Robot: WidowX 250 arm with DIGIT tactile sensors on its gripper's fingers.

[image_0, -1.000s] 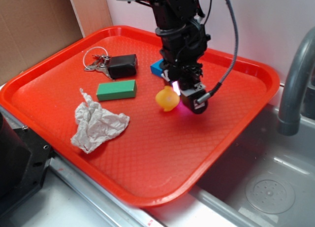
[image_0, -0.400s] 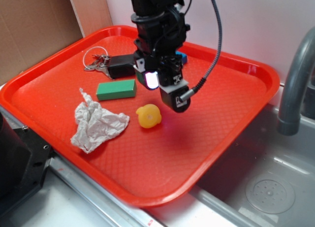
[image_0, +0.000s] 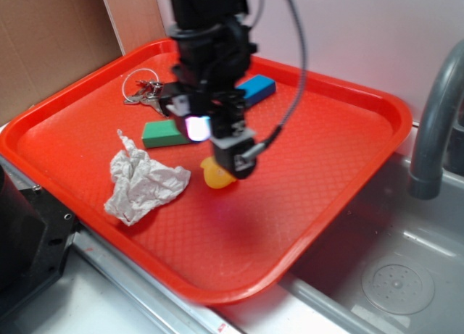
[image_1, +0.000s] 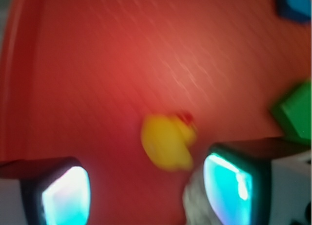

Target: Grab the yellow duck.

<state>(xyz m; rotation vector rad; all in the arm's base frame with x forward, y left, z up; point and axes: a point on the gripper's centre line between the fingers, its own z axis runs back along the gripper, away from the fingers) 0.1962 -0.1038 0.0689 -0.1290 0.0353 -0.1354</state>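
Note:
The yellow duck [image_0: 215, 176] lies on the red tray [image_0: 319, 160], partly hidden behind my gripper [image_0: 221, 149] in the exterior view. From the wrist the duck [image_1: 167, 141] is blurred, with its orange-red beak at upper right. It sits on the tray just ahead of my gripper [image_1: 146, 188], nearer the right finger. The jaws stand open and wide apart with nothing between them. The whole wrist view is smeared by motion.
A crumpled white paper [image_0: 145, 183] lies left of the duck. A green block [image_0: 163, 133], a blue block [image_0: 255, 89] and keys with a black fob [image_0: 145, 93] lie further back. A sink with a grey tap [image_0: 435, 124] is to the right.
My gripper has swung left across the tray, from beside the blue block to over the duck. The duck has gone from beside the gripper to lower left, near the paper.

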